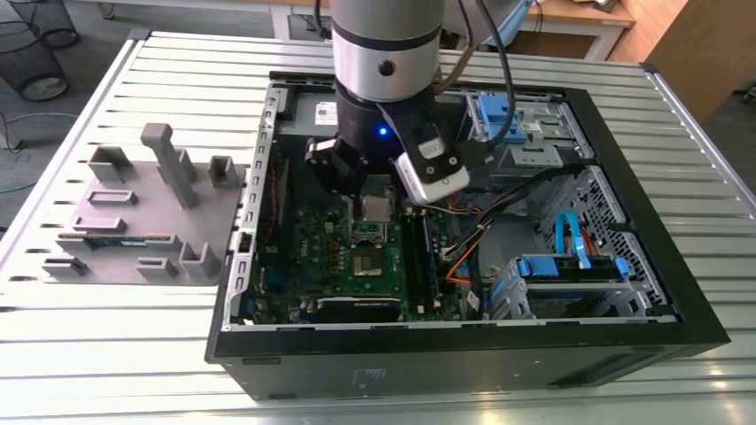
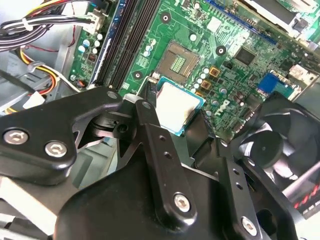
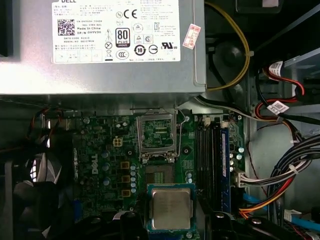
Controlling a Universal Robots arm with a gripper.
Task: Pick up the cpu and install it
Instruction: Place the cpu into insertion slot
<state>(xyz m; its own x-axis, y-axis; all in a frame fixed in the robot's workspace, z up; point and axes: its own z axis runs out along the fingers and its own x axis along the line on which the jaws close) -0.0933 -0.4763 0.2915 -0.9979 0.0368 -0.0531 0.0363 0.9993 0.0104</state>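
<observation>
Now hand [image 2: 172, 119] grips cpu [image 2: 179, 106] near mobo socket [image 2: 178, 61].

The cpu [image 3: 171, 209] hangs over board [image 3: 100, 150], near socket [image 3: 159, 173].

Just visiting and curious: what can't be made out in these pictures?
Underside of the cpu: faces away in both wrist views.
Where the gripper pinches it: second wrist view, its fingers cover that edge.
Part of the socket: first wrist view, the cpu overlaps it.
</observation>
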